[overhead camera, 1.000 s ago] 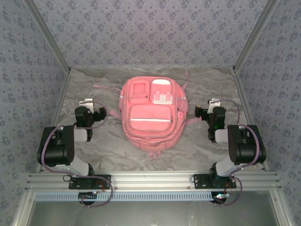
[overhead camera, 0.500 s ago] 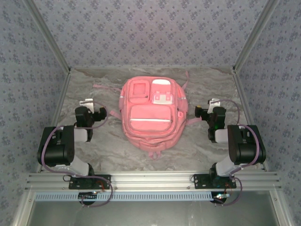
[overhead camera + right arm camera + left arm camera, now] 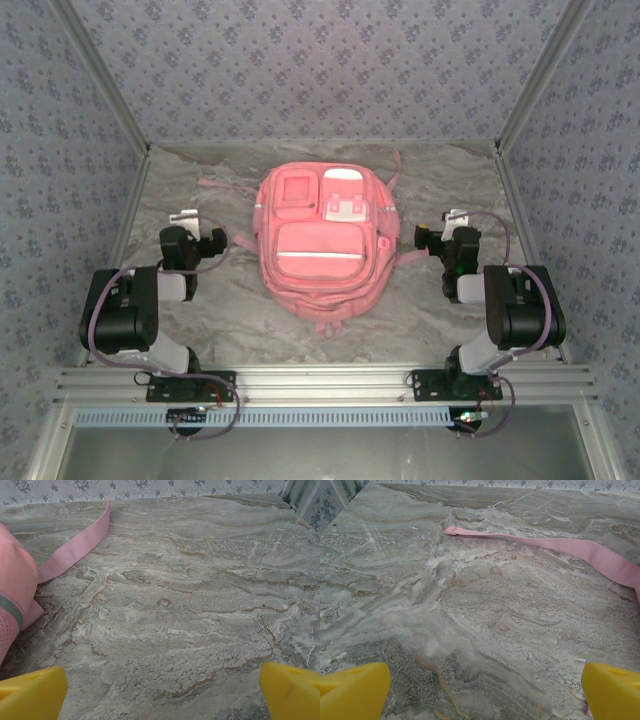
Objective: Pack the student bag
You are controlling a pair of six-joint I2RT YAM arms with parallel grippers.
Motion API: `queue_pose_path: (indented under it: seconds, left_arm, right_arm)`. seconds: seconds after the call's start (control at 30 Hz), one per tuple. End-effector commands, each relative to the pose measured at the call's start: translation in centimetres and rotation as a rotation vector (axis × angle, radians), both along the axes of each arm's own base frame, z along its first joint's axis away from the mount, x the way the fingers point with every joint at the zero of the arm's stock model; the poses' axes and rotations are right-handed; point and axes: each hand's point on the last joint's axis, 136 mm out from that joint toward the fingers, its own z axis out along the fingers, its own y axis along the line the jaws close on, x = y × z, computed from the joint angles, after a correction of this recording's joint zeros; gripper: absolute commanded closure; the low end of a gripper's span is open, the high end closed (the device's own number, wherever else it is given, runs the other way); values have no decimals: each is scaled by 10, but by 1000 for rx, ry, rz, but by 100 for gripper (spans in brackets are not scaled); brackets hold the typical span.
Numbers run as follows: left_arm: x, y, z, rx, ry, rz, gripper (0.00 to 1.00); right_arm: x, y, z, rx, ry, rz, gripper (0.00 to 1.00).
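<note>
We see the student bag (image 3: 322, 240) lying flat in the middle of the marbled grey surface (image 3: 430, 300), with its front pockets facing up. The large pocket with a pale trim line sits in its near half, and the smaller pockets and white panels are in its far half. A small pink loop (image 3: 326, 326) pokes out at its near end. A pink strap (image 3: 222, 186) trails off to the far left, and another strap (image 3: 393, 170) lies along the far right.

The left claw (image 3: 186, 222) hangs over the surface to the left of the bag, clear of it. Its jaws are spread wide and nothing is between them. In the left wrist view its yellow fingertips (image 3: 355, 690) sit at the two lower corners with bare stone between them. The left strap lies flat across the far part of that view.

The right claw (image 3: 455, 222) sits to the right of the bag, also apart from it, with its jaws wide and empty. In the right wrist view the bag's side shows at the left edge with a grey trim stripe. The right strap runs from there toward the far wall (image 3: 150, 487).

Blue-patterned side walls (image 3: 60, 150) close in the surface.
</note>
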Motion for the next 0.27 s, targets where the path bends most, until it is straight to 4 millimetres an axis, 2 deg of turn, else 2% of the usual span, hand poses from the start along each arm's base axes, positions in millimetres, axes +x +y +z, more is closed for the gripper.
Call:
queue_pose_path:
  seconds: [0.0,0.23]
  left_arm:
    - [4,-3,7,19,-23,-16,2]
    - [4,-3,8,17,-24,-14,2]
  right_arm:
    - [-1,-1,0,-3,6,3,0]
    - [-1,-1,0,-3,5,2,0]
